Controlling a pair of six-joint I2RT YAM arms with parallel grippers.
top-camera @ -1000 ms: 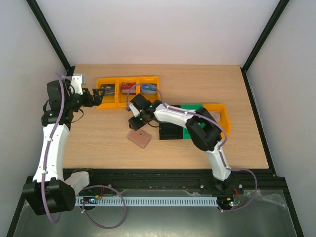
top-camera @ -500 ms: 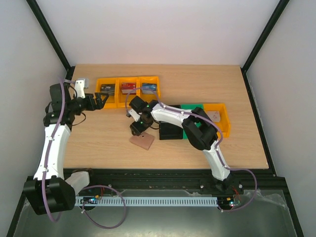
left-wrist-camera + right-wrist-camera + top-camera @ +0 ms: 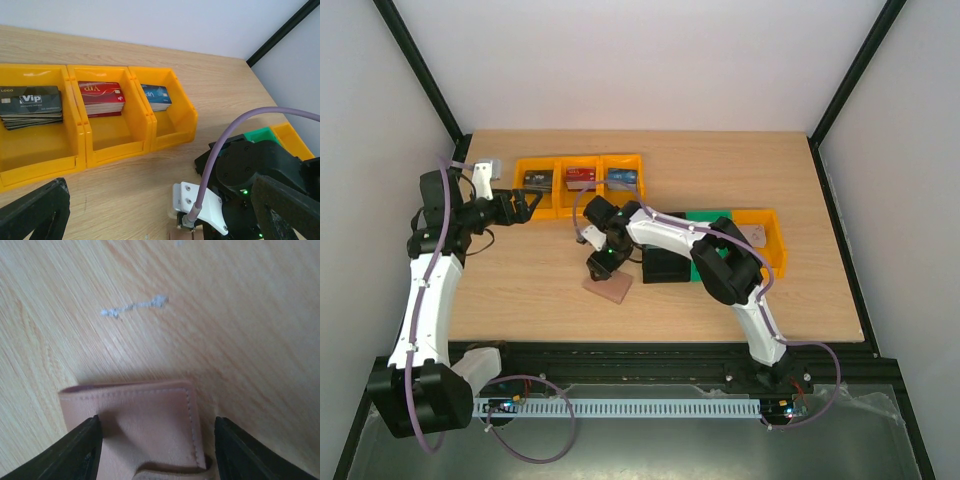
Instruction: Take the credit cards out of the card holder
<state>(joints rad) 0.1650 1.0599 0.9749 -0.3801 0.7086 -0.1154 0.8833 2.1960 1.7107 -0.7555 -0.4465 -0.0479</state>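
Tan leather card holder (image 3: 609,289) lies flat on the table (image 3: 520,290), black box (image 3: 665,266) just to its right, open wood left and front. Right gripper (image 3: 602,264) sits over it. Only the wrist cam shows me its fingers (image 3: 80,452) spread, straddling the stitched edge, gripping nothing. Left gripper (image 3: 160,212) is wide open and empty, near the yellow bins (image 3: 172,135).

Right arm (image 3: 670,230) stretched leftward, right fingers (image 3: 80,450) spread, pointing down; left fingers (image 3: 35,215) spread wide.

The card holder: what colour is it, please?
The card holder is pinkish tan, best seen from the right wrist.
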